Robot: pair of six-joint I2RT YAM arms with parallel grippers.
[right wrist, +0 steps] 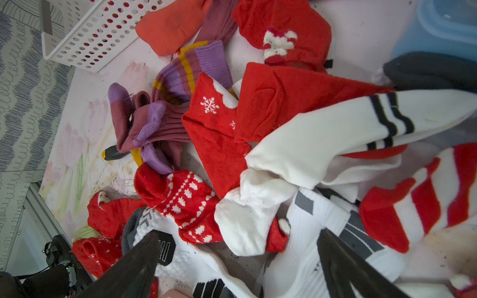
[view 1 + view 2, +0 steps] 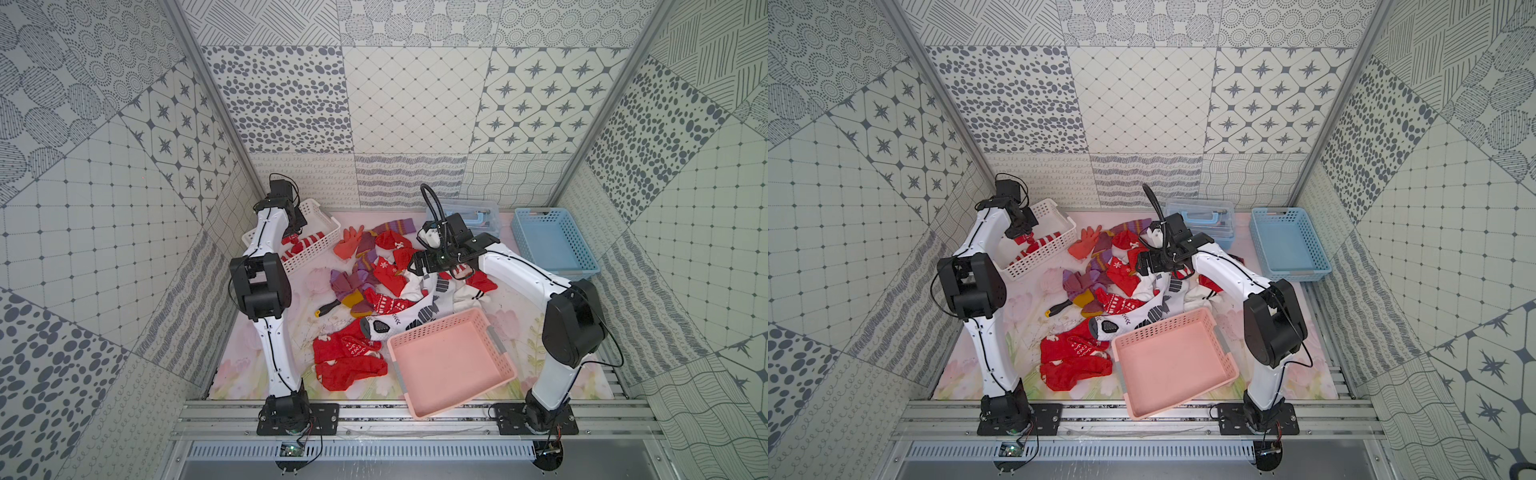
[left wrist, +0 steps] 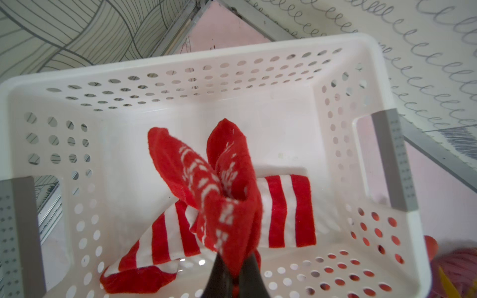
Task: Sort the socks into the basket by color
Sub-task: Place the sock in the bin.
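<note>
My left gripper (image 3: 233, 273) is shut on a red sock with white marks (image 3: 219, 180), which hangs over the inside of the white basket (image 3: 206, 51). A red-and-white striped sock (image 3: 284, 209) lies on that basket's floor. In both top views this gripper (image 2: 296, 235) sits over the white basket (image 2: 320, 212) at the back left. A mixed pile of socks (image 2: 386, 286) covers the middle of the table: red (image 1: 214, 121), white with black marks (image 1: 309, 147) and purple with yellow (image 1: 160, 121). My right gripper (image 1: 237, 233) hovers open just above the white socks, holding nothing.
An empty pink basket (image 2: 449, 361) stands at the front, touching the pile. An empty blue basket (image 2: 552, 245) is at the back right, beside a clear lidded box (image 2: 478, 208). An orange-red glove (image 2: 349, 243) and a yellow-black screwdriver (image 2: 328, 308) lie among the socks.
</note>
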